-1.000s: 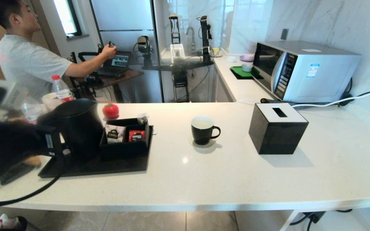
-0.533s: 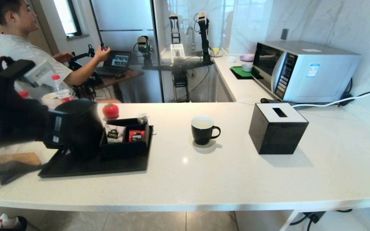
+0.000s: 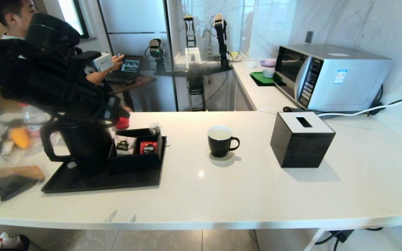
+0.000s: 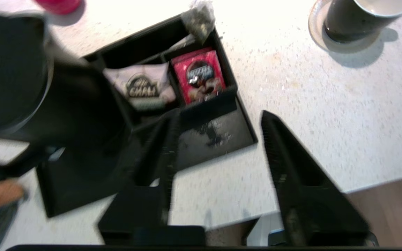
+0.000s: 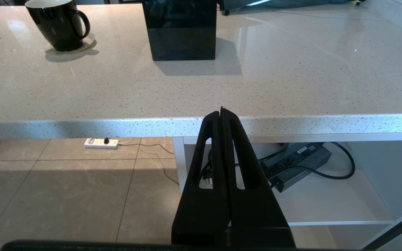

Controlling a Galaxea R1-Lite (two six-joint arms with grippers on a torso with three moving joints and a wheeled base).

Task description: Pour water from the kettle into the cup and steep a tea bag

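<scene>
From the head view we see our left arm raised over the kettle (image 3: 82, 143), which stands on the black tray (image 3: 117, 181); the cup (image 3: 221, 141) sits well apart on the counter (image 3: 243, 195). Our left wrist view shows the left gripper (image 4: 218, 122) spread open, holding nothing. Our right wrist view shows the right gripper (image 5: 222, 111) closed and empty, below the counter edge.

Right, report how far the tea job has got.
Nothing is done: the kettle stands on its tray and the cup sits apart. In hand: the left gripper, open, is above the kettle. The right gripper is shut below the counter. Pouring and steeping remain.
</scene>
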